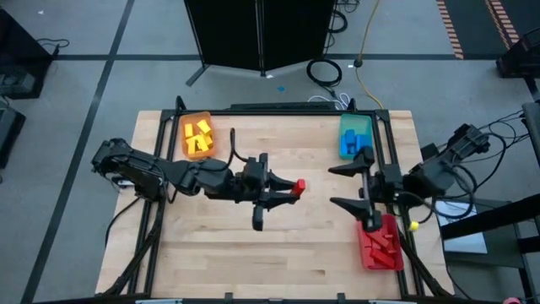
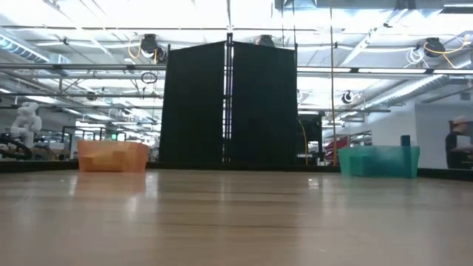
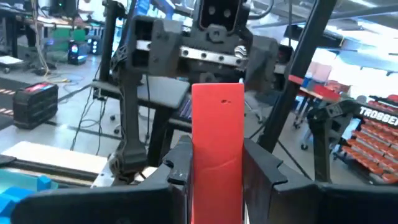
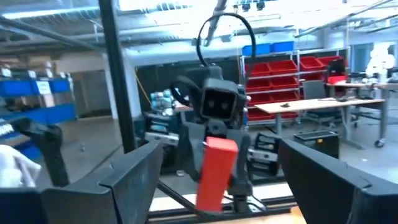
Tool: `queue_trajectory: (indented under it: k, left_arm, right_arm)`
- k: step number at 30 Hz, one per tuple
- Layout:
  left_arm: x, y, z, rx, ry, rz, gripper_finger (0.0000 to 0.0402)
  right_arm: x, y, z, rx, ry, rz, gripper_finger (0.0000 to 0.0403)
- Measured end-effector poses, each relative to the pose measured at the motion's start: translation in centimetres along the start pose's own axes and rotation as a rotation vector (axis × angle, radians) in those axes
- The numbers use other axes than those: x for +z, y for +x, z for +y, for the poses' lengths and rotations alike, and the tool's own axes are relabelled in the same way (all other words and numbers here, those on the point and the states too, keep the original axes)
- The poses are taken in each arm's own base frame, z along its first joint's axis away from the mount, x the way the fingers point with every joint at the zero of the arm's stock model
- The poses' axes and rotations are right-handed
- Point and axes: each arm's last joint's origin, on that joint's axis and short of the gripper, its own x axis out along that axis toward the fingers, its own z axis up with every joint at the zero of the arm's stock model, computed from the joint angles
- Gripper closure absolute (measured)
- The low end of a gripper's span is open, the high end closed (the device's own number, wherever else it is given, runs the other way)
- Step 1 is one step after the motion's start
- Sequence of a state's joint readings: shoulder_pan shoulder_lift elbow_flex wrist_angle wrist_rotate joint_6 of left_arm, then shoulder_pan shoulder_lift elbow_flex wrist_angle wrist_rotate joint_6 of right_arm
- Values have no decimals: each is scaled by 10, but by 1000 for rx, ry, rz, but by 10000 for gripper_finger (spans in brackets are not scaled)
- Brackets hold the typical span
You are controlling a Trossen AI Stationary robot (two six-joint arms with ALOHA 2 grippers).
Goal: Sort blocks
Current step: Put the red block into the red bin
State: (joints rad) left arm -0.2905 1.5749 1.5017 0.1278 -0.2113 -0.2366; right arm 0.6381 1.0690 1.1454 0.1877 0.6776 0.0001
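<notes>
The left gripper point(image 1: 295, 186) is clamped on a flat rectangular red block point(image 3: 217, 152), its two dark fingers point(image 3: 178, 163) pressed against the block's long sides, and it holds the block above the middle of the pale wooden table point(image 1: 253, 253). In the high view, the block sticks out at the gripper's 3 o'clock end, pointing at the other arm. No writing shows on the block.

The right gripper point(image 1: 359, 186) hangs at 3 o'clock from the block, well apart from it, with its fingers spread wide and nothing between them. In its wrist view the red block sits between the two fingers' outlines but far off, in the left arm's grasp.

Readable writing: white letters "TROBBE" on a dark part at the edge of the left wrist view; the rest is cut off.

On the table in the high view, an orange tray point(image 1: 197, 135) with small yellow blocks point(image 1: 199, 138) lies at 10 o'clock from the held block. A teal tray point(image 1: 355, 135) with blue blocks point(image 1: 353, 143) stands at 2 o'clock, just beyond the right gripper. A red tray point(image 1: 380, 245) with red blocks point(image 1: 384, 243) lies at 4 o'clock, partly under the right arm. A black metal frame point(image 1: 278, 111) borders the table.

A tall black folding screen point(image 2: 229, 103) stands behind the table's far edge. In the low view, a person point(image 2: 460, 151) shows partly at the room's far side.
</notes>
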Motion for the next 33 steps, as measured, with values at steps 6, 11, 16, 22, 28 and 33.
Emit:
queue_trajectory:
  k: [6,11,16,22,28,33]
  left_arm:
    - [-2,2,0,0,10,7,329]
    - [-3,3,0,-13,17,12,329]
    - [-3,3,0,-15,31,12,329]
    - [-2,3,0,-18,42,-3,329]
    - [-2,3,-1,-19,42,-4,329]
    - [-2,2,-1,-19,63,-4,329]
  right_arm:
    - [-7,18,-1,-47,-35,18,94]
    - [-11,37,1,-25,-41,55,94]
    - [-16,57,1,6,-31,101,94]
    - [-23,77,-1,37,-7,128,94]
    - [-29,82,-2,30,31,140,103]
    - [-29,82,-2,29,45,141,165]
